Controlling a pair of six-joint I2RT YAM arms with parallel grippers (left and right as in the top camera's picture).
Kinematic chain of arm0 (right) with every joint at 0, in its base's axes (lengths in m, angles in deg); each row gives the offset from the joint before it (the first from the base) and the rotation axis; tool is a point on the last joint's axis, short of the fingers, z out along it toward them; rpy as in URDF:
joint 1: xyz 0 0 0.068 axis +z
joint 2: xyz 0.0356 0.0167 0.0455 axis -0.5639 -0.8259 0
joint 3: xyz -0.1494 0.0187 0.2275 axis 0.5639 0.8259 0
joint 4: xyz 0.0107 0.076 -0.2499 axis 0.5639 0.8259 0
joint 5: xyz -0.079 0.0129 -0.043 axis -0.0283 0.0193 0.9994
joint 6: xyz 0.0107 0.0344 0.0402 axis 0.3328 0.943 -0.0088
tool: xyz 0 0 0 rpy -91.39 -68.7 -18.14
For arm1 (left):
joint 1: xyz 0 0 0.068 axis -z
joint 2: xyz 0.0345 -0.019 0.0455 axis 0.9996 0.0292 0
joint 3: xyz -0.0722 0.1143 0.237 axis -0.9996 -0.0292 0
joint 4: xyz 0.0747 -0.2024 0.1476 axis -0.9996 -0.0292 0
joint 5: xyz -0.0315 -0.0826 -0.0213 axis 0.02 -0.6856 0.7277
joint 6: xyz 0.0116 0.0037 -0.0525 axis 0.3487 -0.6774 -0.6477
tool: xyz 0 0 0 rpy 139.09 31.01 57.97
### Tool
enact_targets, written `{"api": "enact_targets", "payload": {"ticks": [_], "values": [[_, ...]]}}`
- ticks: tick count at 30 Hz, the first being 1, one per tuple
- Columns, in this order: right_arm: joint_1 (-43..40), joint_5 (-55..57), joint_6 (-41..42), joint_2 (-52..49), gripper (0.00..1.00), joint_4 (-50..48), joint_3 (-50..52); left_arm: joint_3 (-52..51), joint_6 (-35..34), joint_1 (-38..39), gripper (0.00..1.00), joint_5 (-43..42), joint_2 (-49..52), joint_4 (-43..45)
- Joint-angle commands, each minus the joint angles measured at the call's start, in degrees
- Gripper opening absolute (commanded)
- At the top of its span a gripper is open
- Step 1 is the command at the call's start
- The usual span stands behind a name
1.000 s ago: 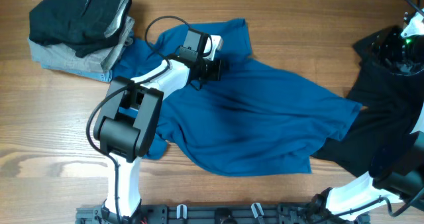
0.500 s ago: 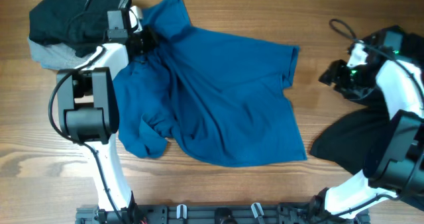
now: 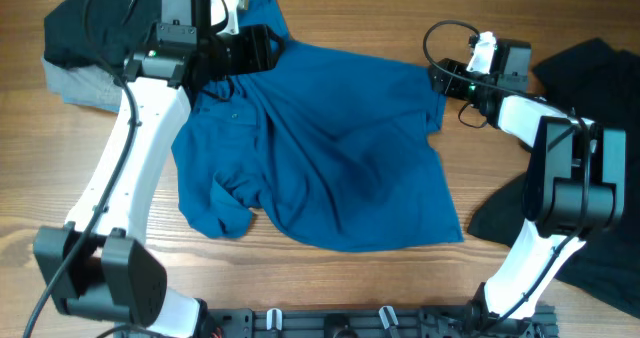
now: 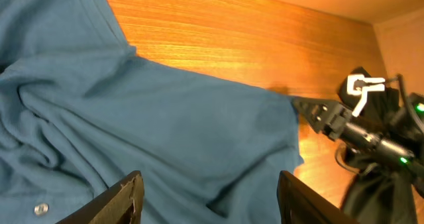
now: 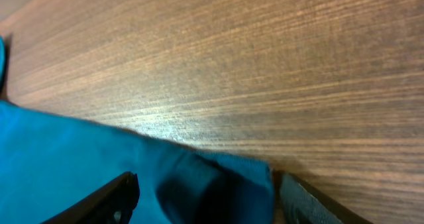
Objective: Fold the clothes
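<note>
The clothes are chiefly a deep-blue collared shirt (image 3: 330,148) lying rumpled across the middle of the table. My left gripper (image 3: 276,46) hovers over its upper left part near the collar. In the left wrist view its jaws (image 4: 212,204) stand wide apart above the blue cloth (image 4: 132,118) and hold nothing. My right gripper (image 3: 440,79) is at a corner of the shirt's hem. It is open (image 5: 205,201), and the hem corner (image 5: 218,184) lies between its fingers without being pinched. A loose black garment (image 3: 590,178) lies at the right.
A folded stack sits at the back left, a black piece (image 3: 90,23) on top of a pale grey one (image 3: 75,83). Bare wooden table (image 3: 90,238) shows in front of the shirt. The right arm's cable (image 3: 440,33) loops above the hem corner.
The left gripper has opened, let go of the shirt near the collar and risen. The right gripper has moved left to the hem corner and opened wider.
</note>
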Motion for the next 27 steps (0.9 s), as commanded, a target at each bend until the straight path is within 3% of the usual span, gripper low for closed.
{"api": "enact_targets", "payload": {"ticks": [1, 3, 4, 5, 12, 18, 19, 20, 22, 27], "values": [[1.1, -1.4, 2.0, -4.0, 0.54, 0.2, 1.0, 0.5, 1.4, 0.2, 0.64, 1.8, -3.4, -3.3], [0.8, -1.7, 2.3, -3.9, 0.30, 0.0, 0.1, 0.5, 1.4, 0.2, 0.64, 2.7, -3.6, -4.9], [0.2, -2.8, 4.7, -3.8, 0.14, 0.0, -1.4, 0.5, 1.4, 0.2, 0.64, 2.7, -3.6, -5.6], [-0.5, -3.6, 10.0, -3.8, 0.04, -0.1, -3.0, 0.5, 1.4, 0.2, 0.64, 2.8, -3.6, -5.8], [-7.0, -0.8, 12.1, -3.8, 0.04, -2.9, -19.7, 0.5, 1.4, 0.2, 0.66, 5.5, -3.5, -6.0], [-9.5, 10.2, 10.8, -3.8, 0.05, -4.5, -22.0, 0.5, 1.4, 0.2, 0.68, 5.5, -3.5, -6.6], [-10.1, 10.1, 10.8, -3.8, 0.28, -4.3, -22.0, 0.5, 1.4, 0.2, 0.69, 5.8, -3.5, -7.2], [-11.1, 9.8, 11.0, -3.8, 0.75, -3.4, -22.0, 0.5, 1.4, 0.2, 0.71, 6.8, -3.5, -8.1], [-12.9, 5.8, 11.0, -3.3, 0.98, -1.2, -22.0, 0.5, 1.4, 0.2, 0.78, 8.8, -3.5, -10.1], [-16.3, -13.2, 7.2, 5.3, 0.99, 15.9, -22.0, 0.5, 1.6, -0.1, 0.78, 14.8, -3.7, -17.8]]}}
